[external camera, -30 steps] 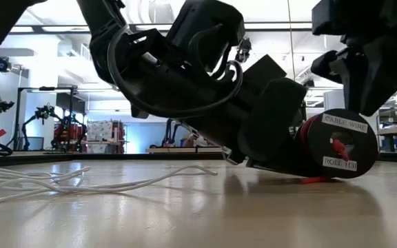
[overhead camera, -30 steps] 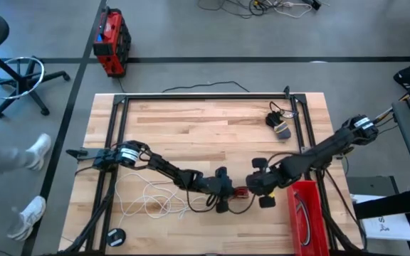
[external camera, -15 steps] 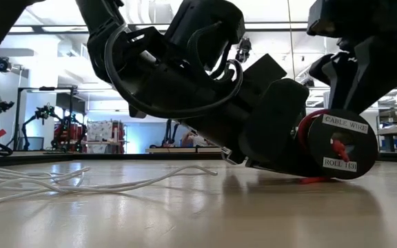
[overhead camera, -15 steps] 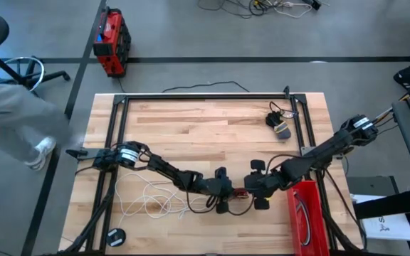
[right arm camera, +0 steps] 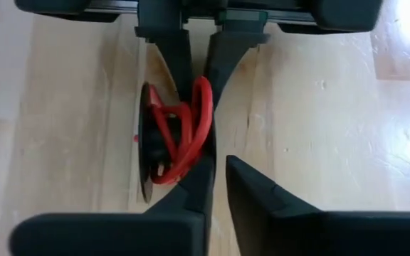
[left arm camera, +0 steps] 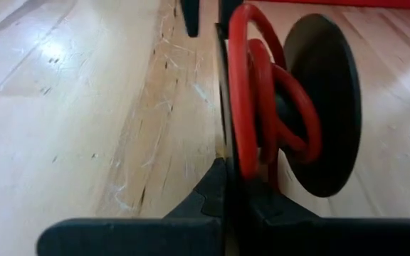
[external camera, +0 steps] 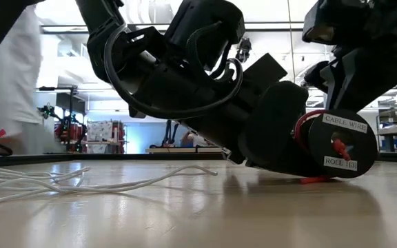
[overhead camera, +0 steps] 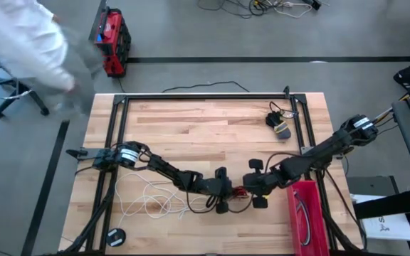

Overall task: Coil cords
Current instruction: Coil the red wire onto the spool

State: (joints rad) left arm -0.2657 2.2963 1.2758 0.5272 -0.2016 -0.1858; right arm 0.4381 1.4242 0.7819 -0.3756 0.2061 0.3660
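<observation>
Arms meet low over the table's front centre: left gripper (overhead camera: pixel 223 190) pinches the red cord (left arm camera: pixel 251 107) on its black spool (external camera: pixel 342 143); right gripper (overhead camera: pixel 257 186) stands slightly open beside it.

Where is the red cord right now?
In the high view, the red cord sits near the table's front edge, slightly right of centre, wound on a small dark spool between the left gripper and the right gripper.

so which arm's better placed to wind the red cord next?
Probably right. The left gripper is clamped on the spool, steadying it; the right gripper, jaws open, sits at the red cord loop.
</observation>
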